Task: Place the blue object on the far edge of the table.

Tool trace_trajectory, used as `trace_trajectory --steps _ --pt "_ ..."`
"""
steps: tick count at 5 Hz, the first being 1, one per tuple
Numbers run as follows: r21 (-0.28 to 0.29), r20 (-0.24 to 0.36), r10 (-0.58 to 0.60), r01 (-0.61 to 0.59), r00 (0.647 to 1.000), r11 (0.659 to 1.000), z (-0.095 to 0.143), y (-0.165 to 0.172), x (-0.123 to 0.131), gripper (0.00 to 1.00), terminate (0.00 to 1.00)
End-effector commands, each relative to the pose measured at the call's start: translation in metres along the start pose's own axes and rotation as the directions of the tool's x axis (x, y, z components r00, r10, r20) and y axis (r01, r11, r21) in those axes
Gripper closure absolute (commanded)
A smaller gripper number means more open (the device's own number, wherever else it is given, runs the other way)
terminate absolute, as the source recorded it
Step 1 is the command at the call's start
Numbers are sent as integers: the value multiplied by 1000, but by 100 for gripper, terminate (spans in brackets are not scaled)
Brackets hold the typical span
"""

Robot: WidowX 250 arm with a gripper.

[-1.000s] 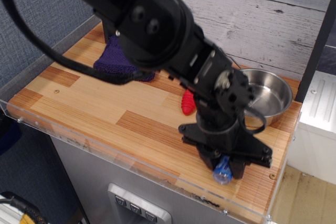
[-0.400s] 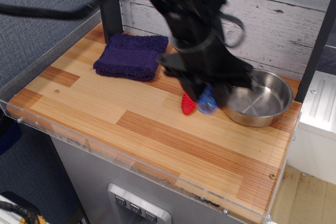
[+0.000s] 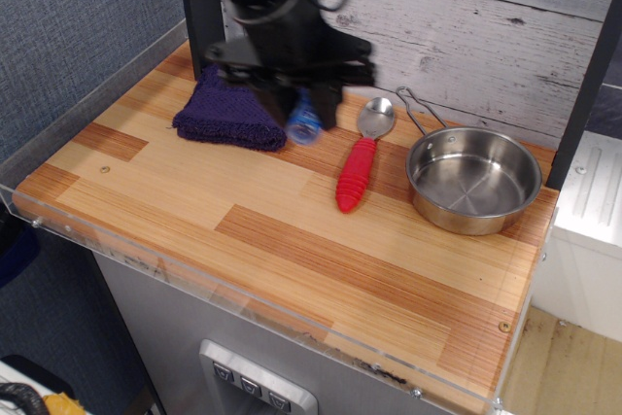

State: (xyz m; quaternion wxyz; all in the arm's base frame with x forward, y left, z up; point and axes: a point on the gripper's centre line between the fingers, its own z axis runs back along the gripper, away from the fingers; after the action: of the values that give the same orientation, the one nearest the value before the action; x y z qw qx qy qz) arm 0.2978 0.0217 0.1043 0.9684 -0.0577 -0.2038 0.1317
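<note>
The small blue toy can (image 3: 305, 121) hangs between the fingers of my black gripper (image 3: 302, 110). It is tilted, with its silvery end pointing down, and is held above the wooden table (image 3: 292, 250) near the back wall. The gripper is shut on the can. It sits just right of the dark purple knitted cloth (image 3: 225, 114) and partly hides the cloth's right end. The arm comes in from the top left and is blurred.
A red-handled metal spoon (image 3: 358, 162) lies right of the can. A steel pan (image 3: 473, 180) stands at the back right. A clear plastic rim (image 3: 243, 303) runs along the front edge. A dark post (image 3: 199, 7) stands at the back left.
The gripper has carried the can from the front right corner up and back-left past the spoon and pan to the back edge beside the cloth. The spoon is now uncovered.
</note>
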Motion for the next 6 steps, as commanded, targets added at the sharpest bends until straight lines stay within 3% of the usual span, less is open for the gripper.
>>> trace_trajectory --steps 1,4,6 --pt "73 55 100 -104 993 992 -1 52 51 100 0" --pt "133 26 140 -142 990 981 -35 114 76 100 0" --pt "177 26 185 -187 982 966 -39 148 73 100 0"
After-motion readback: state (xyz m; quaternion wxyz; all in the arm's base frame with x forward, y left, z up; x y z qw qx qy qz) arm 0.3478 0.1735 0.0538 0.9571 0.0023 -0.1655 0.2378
